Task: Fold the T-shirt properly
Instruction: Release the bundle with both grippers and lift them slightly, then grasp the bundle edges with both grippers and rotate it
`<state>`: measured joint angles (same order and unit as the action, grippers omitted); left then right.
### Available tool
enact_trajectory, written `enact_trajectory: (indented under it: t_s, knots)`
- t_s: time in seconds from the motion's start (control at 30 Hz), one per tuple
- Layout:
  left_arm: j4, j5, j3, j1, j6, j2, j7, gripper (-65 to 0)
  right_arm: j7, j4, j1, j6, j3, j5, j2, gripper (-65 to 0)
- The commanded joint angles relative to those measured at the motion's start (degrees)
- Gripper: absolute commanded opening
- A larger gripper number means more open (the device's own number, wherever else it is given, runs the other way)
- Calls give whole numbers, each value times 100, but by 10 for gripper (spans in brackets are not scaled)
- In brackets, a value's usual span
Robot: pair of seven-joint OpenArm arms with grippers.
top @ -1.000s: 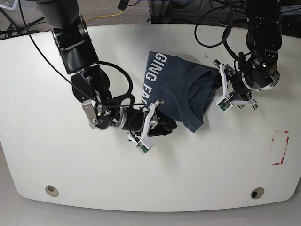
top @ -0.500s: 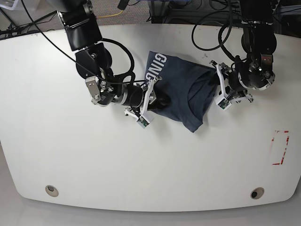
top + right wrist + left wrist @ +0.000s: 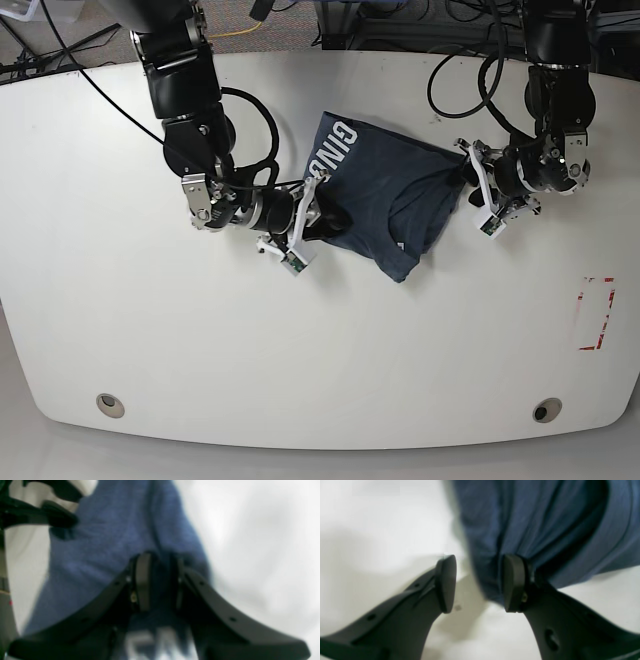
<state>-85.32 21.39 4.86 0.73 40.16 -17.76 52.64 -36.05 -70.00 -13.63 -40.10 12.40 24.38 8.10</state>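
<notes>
While the T-shirt [image 3: 385, 200] lies bunched near the middle of the white table [image 3: 150, 340], both arms are working its two ends. The right gripper [image 3: 157, 580], on the left of the base view, has its black pads pressed close together with dark blue cloth caught between them, so that one reads as a firm pinch on the shirt's edge, lettering just below the pads. The left gripper [image 3: 477, 582] is another story: its pads stand apart, one over bare table, the other touching a gathered fold at the cloth's edge, nothing clamped between them. So the shirt is held at one end only, as far as can be seen. How far along? Partway, by my reckoning. The cloth is already doubled into a compact bundle, with only "GING" of the white lettering [image 3: 333, 148] showing along the left edge, but the shape is lopsided and wrinkled, one corner trailing down towards the near side. Left to do, I'd say: square the edges, flatten the creases and bring the loose corner in before this counts as a proper fold.
</notes>
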Motion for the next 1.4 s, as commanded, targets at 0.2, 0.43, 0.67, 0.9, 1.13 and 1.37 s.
enact_trajectory:
  t_s: [0.2, 0.43, 0.67, 0.9, 1.13, 1.37]
  knots:
    - [-334, -130, 37, -245, -16, -312, 85, -382, -408, -715, -92, 10, -480, -43, 390, -526]
    - [-1020, -130, 37, -324, -16, -277, 551, -382, -1023, -1805, 145, 10, -594, -43, 364, -526]
    - [-1565, -130, 46, -280, -16, -268, 604, -382, -1410, -2323, 295, 10, -577, -95, -155, -526]
    - [-2347, -130, 28, 45, -16, -83, 736, -382, -1366, -1884, 303, 10, -577, -95, -296, -526]
    - [-2479, -165, -7, 432, -16, 312, 736, -382, -751, -1137, 268, 10, -568, -104, -181, -526]
    - [-2277, -253, 46, 933, -16, 321, 736, -382, -302, -803, 251, 10, -216, -113, -155, -526]
